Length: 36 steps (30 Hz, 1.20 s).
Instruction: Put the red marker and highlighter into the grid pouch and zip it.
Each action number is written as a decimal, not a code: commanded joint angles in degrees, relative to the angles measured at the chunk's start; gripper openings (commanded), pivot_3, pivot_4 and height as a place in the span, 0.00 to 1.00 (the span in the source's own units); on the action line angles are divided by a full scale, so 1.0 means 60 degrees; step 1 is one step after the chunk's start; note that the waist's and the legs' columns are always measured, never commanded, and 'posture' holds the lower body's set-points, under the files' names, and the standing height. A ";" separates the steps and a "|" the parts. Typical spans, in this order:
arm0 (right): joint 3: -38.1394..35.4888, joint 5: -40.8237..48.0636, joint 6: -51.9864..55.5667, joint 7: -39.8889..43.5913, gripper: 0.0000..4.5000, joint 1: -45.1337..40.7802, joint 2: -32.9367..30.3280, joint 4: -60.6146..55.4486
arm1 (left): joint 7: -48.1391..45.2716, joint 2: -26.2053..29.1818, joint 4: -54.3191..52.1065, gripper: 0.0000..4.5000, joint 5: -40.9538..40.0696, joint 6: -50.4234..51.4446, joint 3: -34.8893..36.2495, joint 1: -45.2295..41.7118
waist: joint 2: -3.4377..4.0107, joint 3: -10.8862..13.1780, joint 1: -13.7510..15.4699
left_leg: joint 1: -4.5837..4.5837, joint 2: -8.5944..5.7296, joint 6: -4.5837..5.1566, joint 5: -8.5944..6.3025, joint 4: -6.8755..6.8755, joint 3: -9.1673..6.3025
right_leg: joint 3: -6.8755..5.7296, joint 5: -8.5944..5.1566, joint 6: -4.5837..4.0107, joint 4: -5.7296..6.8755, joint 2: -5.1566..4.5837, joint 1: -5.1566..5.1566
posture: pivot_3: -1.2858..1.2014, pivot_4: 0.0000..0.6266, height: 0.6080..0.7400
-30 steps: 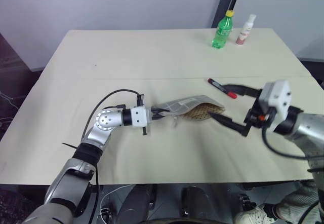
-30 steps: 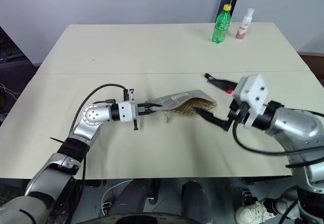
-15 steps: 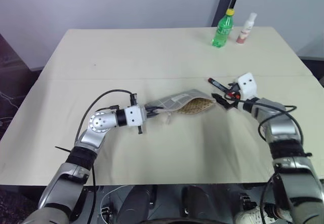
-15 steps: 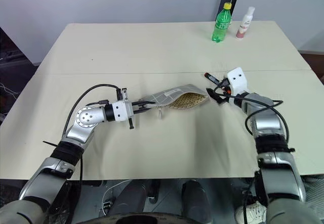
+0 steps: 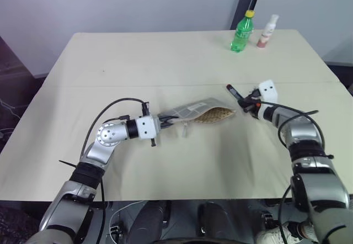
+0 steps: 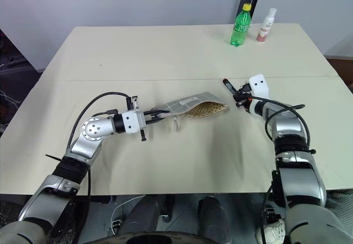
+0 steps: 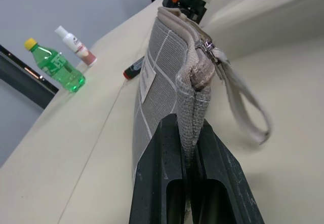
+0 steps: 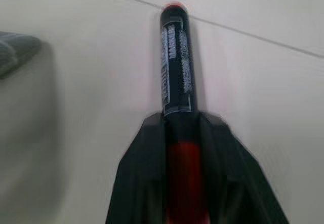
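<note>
Red marker [image 8: 176, 82] flat on table, grid pouch [image 5: 199, 113] open beside.

1. The right gripper [image 8: 183, 183], which hung wide open above the tabletop [image 5: 165, 62] beside the grid pouch [image 5: 201, 114], has dropped to the red marker [image 8: 176, 72].
2. Its fingers have closed around the marker's red cap end.

Both arms are silver-grey metal with rounded joint housings and black bands at the joints. The left arm [image 5: 107, 139] has a round grey elbow disc with small dark screw holes, a looping black cable, and a white wrist block. The right arm [image 5: 295, 131] has a white boxy wrist module with an orange-red mark and thin black cables. The fingers [image 7: 174, 183] are matte black.
</note>
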 commanded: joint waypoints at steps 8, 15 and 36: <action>-0.2884 0.4707 0.2300 0.2223 0.08 0.4084 -0.1417 -0.9281 | -0.0088 -0.0144 -0.0077 0.00 -0.0078 -0.0106 -0.0034 -0.0202 | 0.0010 0.0005 0.0049 | -0.0026 0.0010 0.0001 -0.0001 -0.0005 -0.0003 | 0.0002 -0.0003 0.0003 0.0006 -0.0004 -0.0025 | 0.52 0.24 1.00; -0.1970 0.1878 -0.0010 0.3212 0.08 0.6756 -0.3190 -0.9619 | -0.0181 -0.0453 0.0487 0.00 -0.0014 -0.0358 -0.0145 -0.0559 | -0.0015 -0.0005 0.0045 | -0.0012 0.0008 0.0000 -0.0003 0.0008 0.0007 | -0.0004 -0.0030 -0.0037 -0.0045 -0.0021 0.0018 | 0.52 0.24 1.00; 0.2610 -0.2825 -0.4411 0.1813 0.08 0.2321 -0.1707 -0.7470 | -0.0879 -0.0679 0.1364 0.00 -0.0061 -0.1132 -0.0333 -0.1422 | -0.0016 0.0001 0.0026 | -0.0014 0.0005 0.0003 -0.0002 0.0014 0.0006 | -0.0020 -0.0007 -0.0007 -0.0072 -0.0018 0.0008 | 0.52 0.24 1.00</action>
